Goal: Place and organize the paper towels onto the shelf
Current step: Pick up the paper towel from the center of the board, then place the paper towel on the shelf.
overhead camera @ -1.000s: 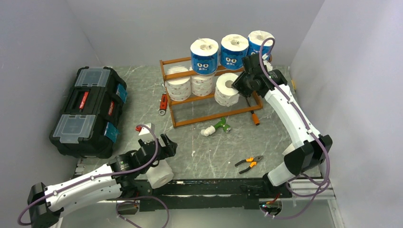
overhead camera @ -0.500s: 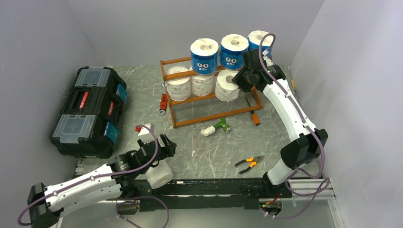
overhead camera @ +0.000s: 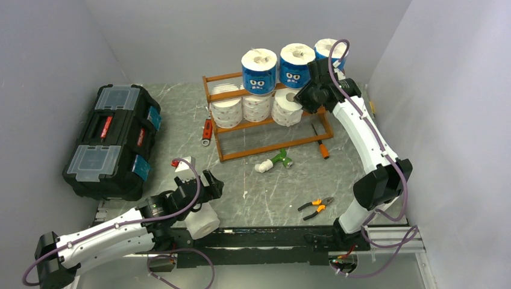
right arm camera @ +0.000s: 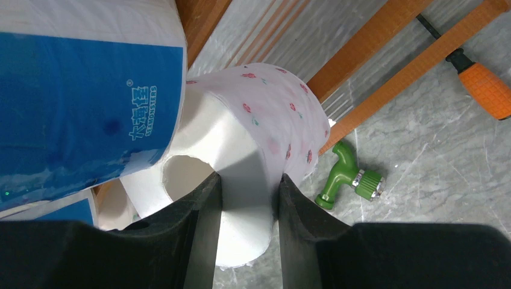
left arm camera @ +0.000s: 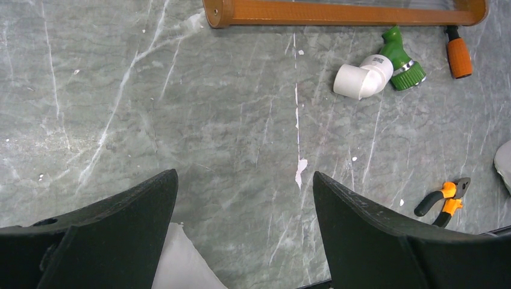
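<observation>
Right pincer [right arm camera: 246, 191] was clamped on the wall of a white paper towel roll [right arm camera: 265, 114], one finger inside its core, holding it at the right end of the middle tier of the shelf [overhead camera: 271, 148], just under a blue-wrapped roll [right arm camera: 90, 90]. Risks: an upward nudge could topple that blue roll; a crooked release could drop the white roll to the worktop [left arm camera: 181, 120]. Left pincer [left arm camera: 244, 198] hung open, empty.
</observation>
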